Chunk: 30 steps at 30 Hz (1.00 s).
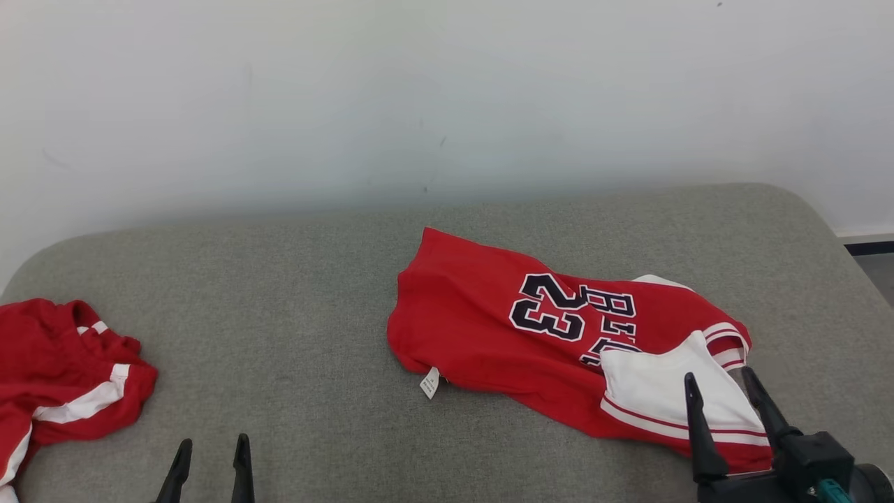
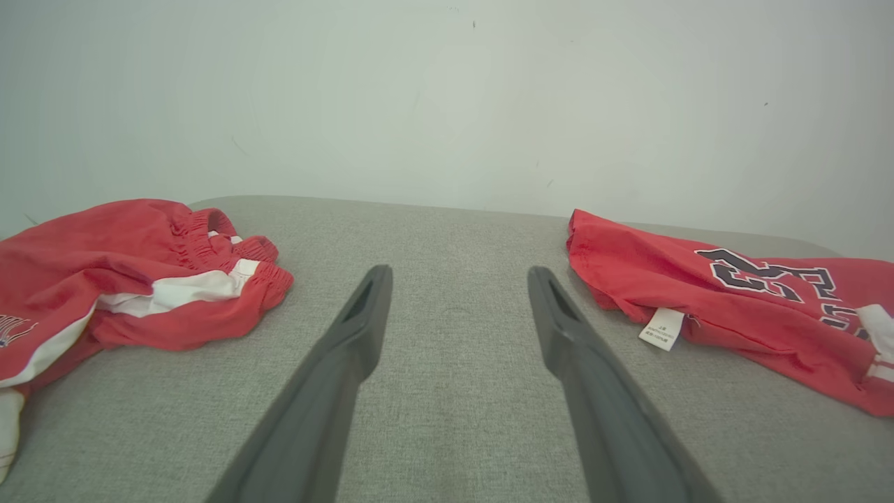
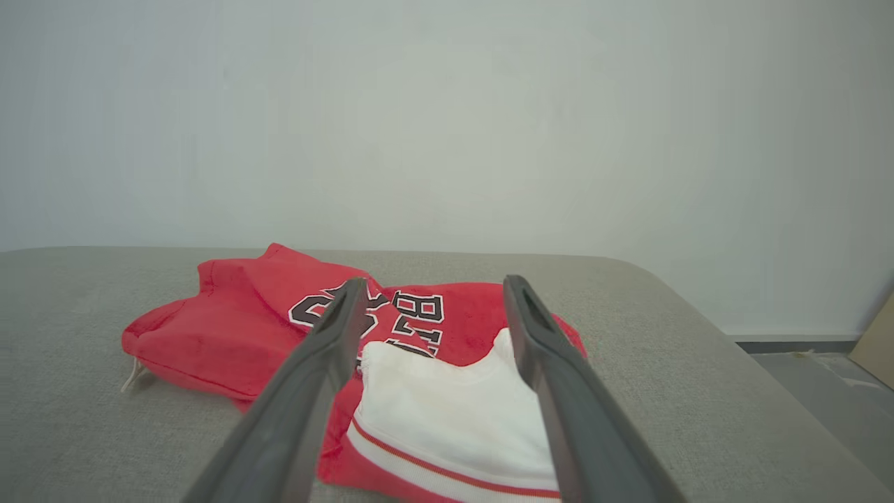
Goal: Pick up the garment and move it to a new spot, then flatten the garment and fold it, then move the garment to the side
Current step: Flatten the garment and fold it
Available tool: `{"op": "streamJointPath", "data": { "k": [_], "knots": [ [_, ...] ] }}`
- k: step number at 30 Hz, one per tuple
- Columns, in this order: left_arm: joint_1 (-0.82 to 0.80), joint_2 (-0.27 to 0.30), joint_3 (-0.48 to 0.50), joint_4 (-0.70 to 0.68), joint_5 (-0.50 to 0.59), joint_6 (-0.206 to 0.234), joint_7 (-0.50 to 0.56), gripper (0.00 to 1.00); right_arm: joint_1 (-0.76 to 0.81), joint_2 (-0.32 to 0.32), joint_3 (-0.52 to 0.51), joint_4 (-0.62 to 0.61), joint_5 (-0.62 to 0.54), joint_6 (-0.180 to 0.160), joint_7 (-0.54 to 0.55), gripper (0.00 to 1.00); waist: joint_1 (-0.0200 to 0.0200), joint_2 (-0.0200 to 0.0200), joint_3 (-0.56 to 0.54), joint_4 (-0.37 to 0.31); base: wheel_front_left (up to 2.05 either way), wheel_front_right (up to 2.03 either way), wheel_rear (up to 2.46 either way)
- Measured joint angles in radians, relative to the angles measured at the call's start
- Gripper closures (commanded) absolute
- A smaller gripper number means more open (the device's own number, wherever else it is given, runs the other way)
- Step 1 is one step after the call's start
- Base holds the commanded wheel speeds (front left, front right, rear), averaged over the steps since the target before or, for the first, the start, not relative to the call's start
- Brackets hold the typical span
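1. The red jersey [image 1: 482, 321], number 23 showing, lies crumpled on the grey bench [image 1: 293, 293], with a white panel [image 1: 649, 384] folded over its near right end.
2. The right claw [image 1: 719, 375] is spread wide and grips nothing. Its two fingers stand over that white panel, one at each side; whether they touch the cloth I cannot tell.
3. The left claw [image 1: 214, 440] is also spread wide and empty, over bare bench well to the jersey's left.
4. A second red garment [image 1: 56, 356] lies farther left of the jersey.
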Motion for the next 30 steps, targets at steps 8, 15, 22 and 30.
{"op": "streamJointPath", "data": {
  "k": [8,15,22,30],
  "knots": [
    [0.019,-0.003,0.000,-0.004,-0.004,0.009,0.000,0.00,-0.006,0.008,0.048,0.053,-0.002,0.000,-0.038,0.00,0.0000,0.0000,-0.009,-0.001,0.00,0.00,0.00],
    [-0.018,-0.005,-0.047,0.056,-0.005,-0.002,0.023,0.00,-0.026,0.009,0.078,0.059,0.004,0.000,-0.037,0.00,0.0000,0.0000,0.000,-0.006,0.00,0.00,0.00],
    [-0.237,-0.007,-0.117,0.219,-0.063,-0.027,0.154,0.00,-0.058,0.010,0.136,0.066,0.031,0.000,-0.029,0.00,0.0001,0.0000,0.026,-0.053,0.00,0.00,0.00],
    [-0.442,-0.009,-0.141,0.442,-0.134,-0.037,0.289,0.00,-0.111,0.010,0.199,0.069,0.052,0.000,-0.030,0.00,0.0002,0.0000,0.088,-0.140,0.00,0.00,0.00]
  ]
}}
